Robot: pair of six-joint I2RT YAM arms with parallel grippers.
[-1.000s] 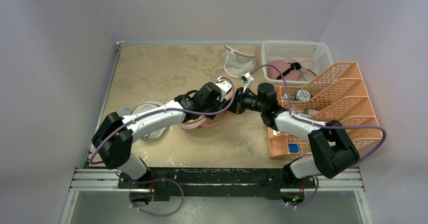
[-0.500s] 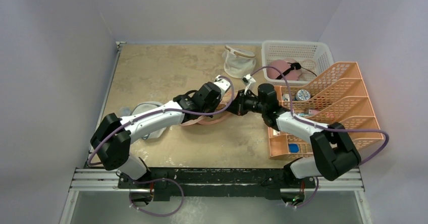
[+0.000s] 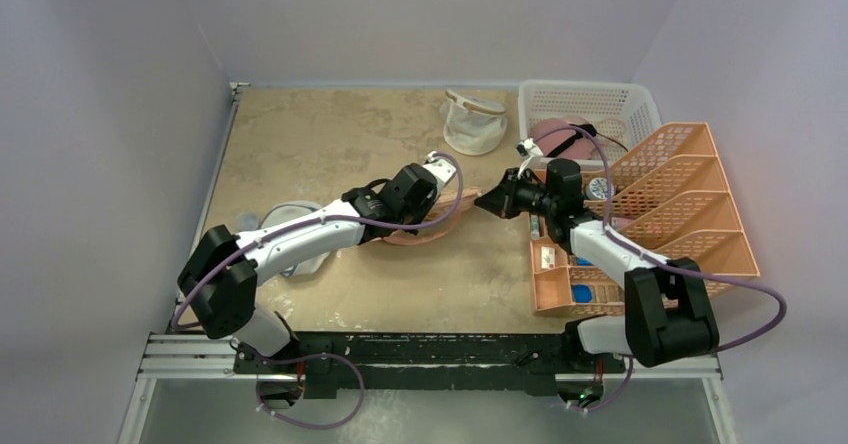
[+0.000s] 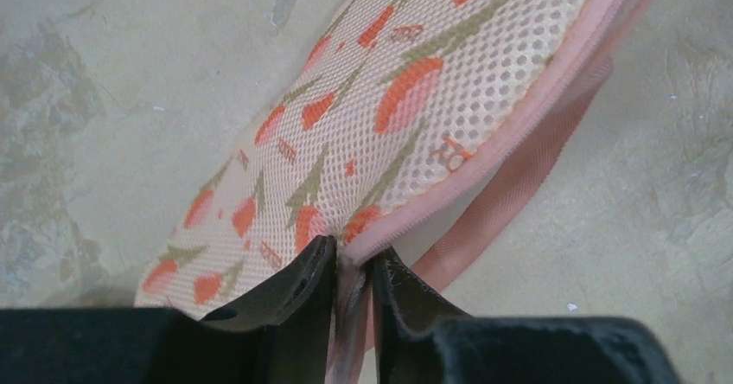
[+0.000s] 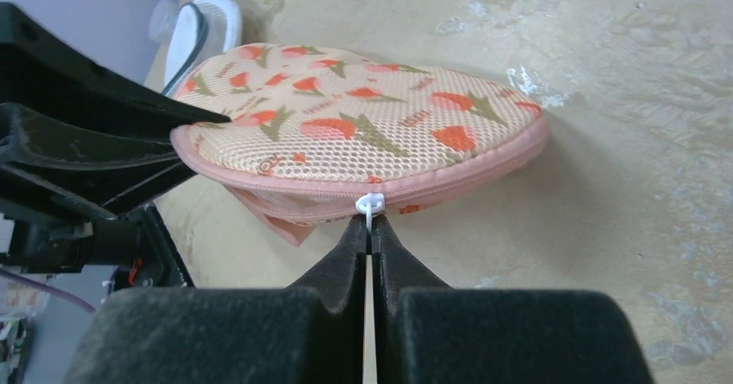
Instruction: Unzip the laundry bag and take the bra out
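Note:
The laundry bag [image 3: 436, 222], peach mesh with orange-red leaf shapes, lies at the table's middle; it also shows in the left wrist view [image 4: 406, 99] and the right wrist view [image 5: 354, 124]. My left gripper [image 4: 353, 267] is shut on the bag's pink zip edge at its near end [image 3: 428, 196]. My right gripper [image 5: 369, 225] is shut on the white zip pull [image 5: 370, 204], at the bag's right end [image 3: 490, 202]. The zip is parted on the left part of the edge, showing pale pink lining [image 5: 277, 220]. The bra is hidden.
A white mesh cup pouch [image 3: 473, 120] sits at the back. A white basket [image 3: 640, 104] holds a pink rounded thing with a black strap [image 3: 560, 136]. An orange divided rack [image 3: 690, 204] stands right. A round white pouch [image 3: 295, 222] lies under the left arm.
My right gripper has pulled the zip pull to the right, away from the left gripper, and the zip has opened further. The left gripper has closed on the bag's edge.

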